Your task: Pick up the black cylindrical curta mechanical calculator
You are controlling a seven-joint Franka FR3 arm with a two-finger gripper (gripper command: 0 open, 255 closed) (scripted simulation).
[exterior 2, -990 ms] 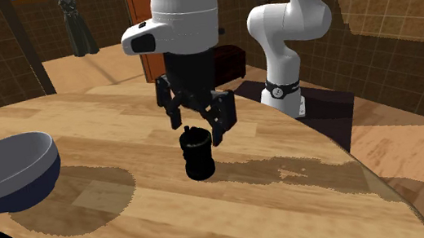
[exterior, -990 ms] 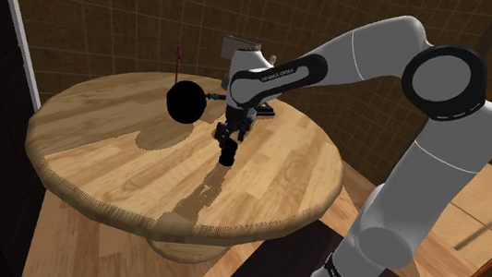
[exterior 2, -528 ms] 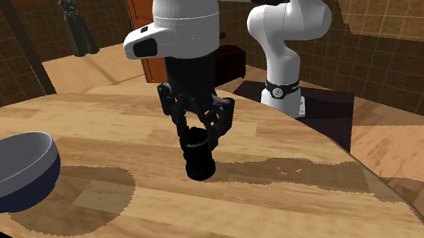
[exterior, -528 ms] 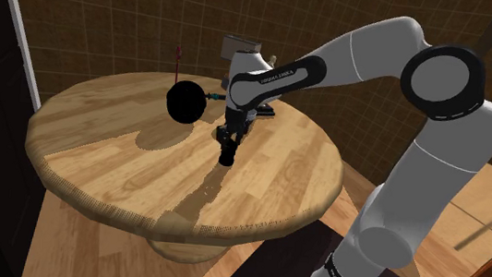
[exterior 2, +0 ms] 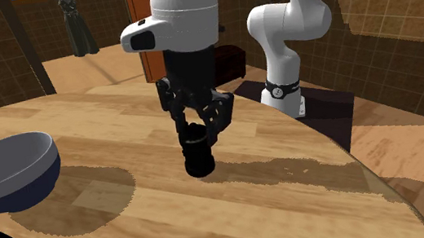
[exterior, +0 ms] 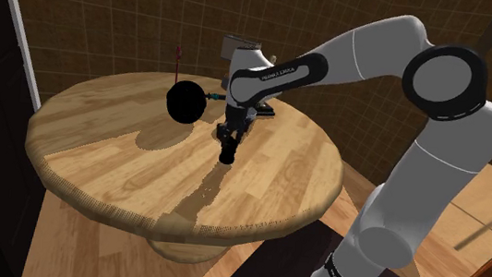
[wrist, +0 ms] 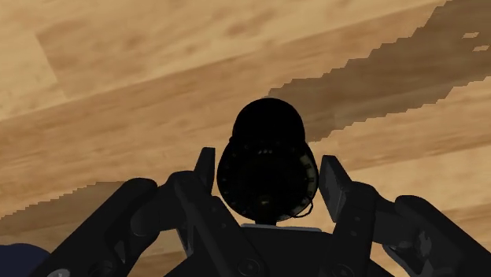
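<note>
The black cylindrical calculator [exterior: 227, 157] stands upright near the middle of the round wooden table [exterior: 95, 146]. My gripper [exterior: 228, 146] comes straight down on it. In the second exterior view the gripper [exterior 2: 196, 132] has both fingers pressed against the upper part of the calculator [exterior 2: 199, 160], whose base rests on the table [exterior 2: 261, 207] or barely above it. In the wrist view the calculator's [wrist: 267, 153] round top sits between the gripper [wrist: 267, 177], with a finger pad [wrist: 332, 179] against each side.
A grey-blue bowl [exterior 2: 7, 170] sits on the table towards the second exterior view's left. A black ball [exterior: 185, 102] lies beside the arm, with a grey box [exterior: 240, 47] and a thin red rod [exterior: 178, 59] behind. The table edge [exterior: 225, 238] faces the stand.
The fingers stood open around the calculator's top a second ago; they have since come together on it. The hand has hardly shifted, and the calculator stays in place.
</note>
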